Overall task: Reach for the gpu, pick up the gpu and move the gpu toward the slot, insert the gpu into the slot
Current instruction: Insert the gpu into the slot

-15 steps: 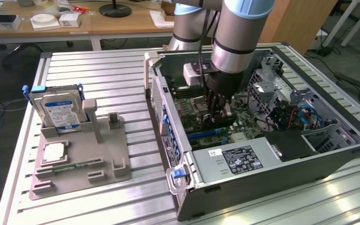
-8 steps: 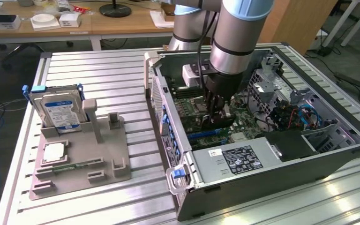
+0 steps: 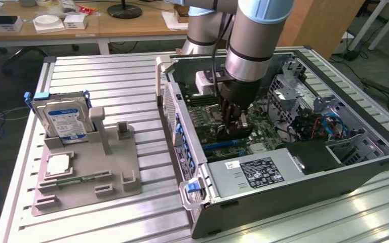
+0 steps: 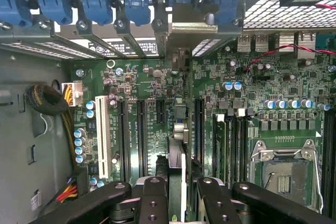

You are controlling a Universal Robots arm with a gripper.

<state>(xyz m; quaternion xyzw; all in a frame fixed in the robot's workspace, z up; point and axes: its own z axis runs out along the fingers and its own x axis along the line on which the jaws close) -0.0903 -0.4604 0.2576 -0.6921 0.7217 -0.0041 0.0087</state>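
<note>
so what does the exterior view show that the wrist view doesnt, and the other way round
Exterior view alone: the grey parts holder on the slatted table, with the blue-labelled hard drive standing in it, the robot arm reaching down into the case, and desks behind.

Wrist view alone: the empty processor socket and the white expansion slot among the dark ones.

Both: the open computer case, its green motherboard, and the gripper shut on the gpu, held edge-on over the slots.
</note>
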